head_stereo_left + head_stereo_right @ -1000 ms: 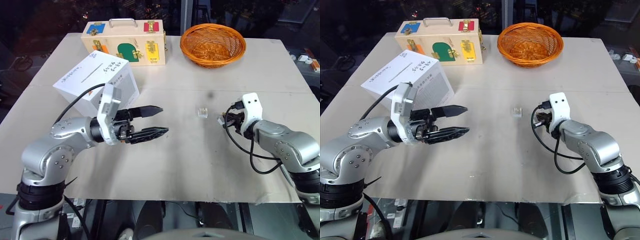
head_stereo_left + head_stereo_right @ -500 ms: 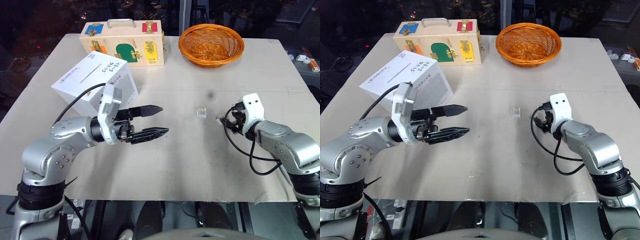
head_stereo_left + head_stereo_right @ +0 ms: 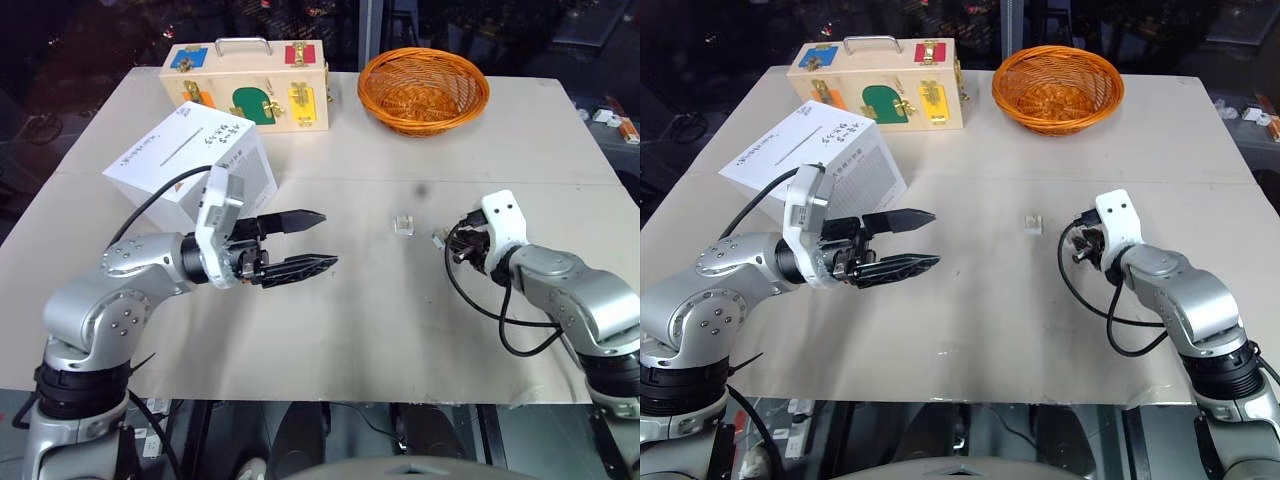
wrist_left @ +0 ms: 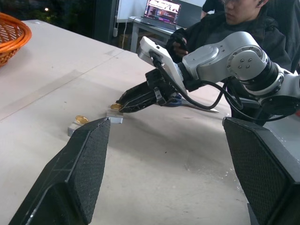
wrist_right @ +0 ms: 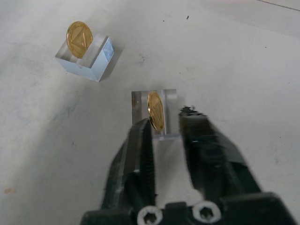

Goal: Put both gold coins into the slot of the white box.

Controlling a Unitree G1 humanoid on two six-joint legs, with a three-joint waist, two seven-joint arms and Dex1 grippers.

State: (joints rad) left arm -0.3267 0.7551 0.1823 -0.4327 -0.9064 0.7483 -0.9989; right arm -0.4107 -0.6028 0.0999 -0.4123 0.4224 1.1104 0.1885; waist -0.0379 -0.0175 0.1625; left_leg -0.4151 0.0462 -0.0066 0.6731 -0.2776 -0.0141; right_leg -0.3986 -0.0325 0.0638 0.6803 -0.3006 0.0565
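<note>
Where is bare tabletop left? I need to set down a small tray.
Bare: the near strip of the table between the arms, and right of the basket. Crowded: far left around the white box and wooden box, and by the coins at the right end effector.

The right gripper (image 5: pixel 166 123) is rolling at the wrist beside the nearer gold coin (image 5: pixel 156 110) at centre frame, its fingers (image 5: pixel 142 140) now parted around it with gaps showing.
</note>
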